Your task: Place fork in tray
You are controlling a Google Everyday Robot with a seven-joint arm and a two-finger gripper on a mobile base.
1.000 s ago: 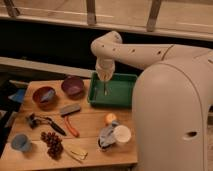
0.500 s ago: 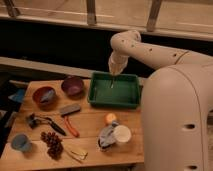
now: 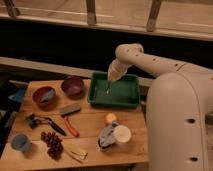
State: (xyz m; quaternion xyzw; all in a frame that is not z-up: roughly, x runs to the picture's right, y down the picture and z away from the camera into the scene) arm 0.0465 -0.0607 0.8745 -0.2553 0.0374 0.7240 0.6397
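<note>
The green tray (image 3: 131, 102) lies at the back right of the wooden table. My gripper (image 3: 111, 80) hangs over the tray's left-middle part, pointing down. It is opening to let go of the fork (image 3: 107, 89), a thin pale sliver that shows upright below the fingers. The fork's lower tip is at or just above the tray floor; I cannot tell if it touches.
A purple bowl (image 3: 73, 85) and a brown bowl (image 3: 44, 96) stand left of the tray. In front lie a grey block (image 3: 70, 109), an orange-handled tool (image 3: 71, 127), a black-handled utensil (image 3: 47, 122), grapes (image 3: 51, 142), a blue cup (image 3: 20, 142), an orange fruit (image 3: 110, 118) and a white cup (image 3: 121, 134).
My gripper has come down a little.
</note>
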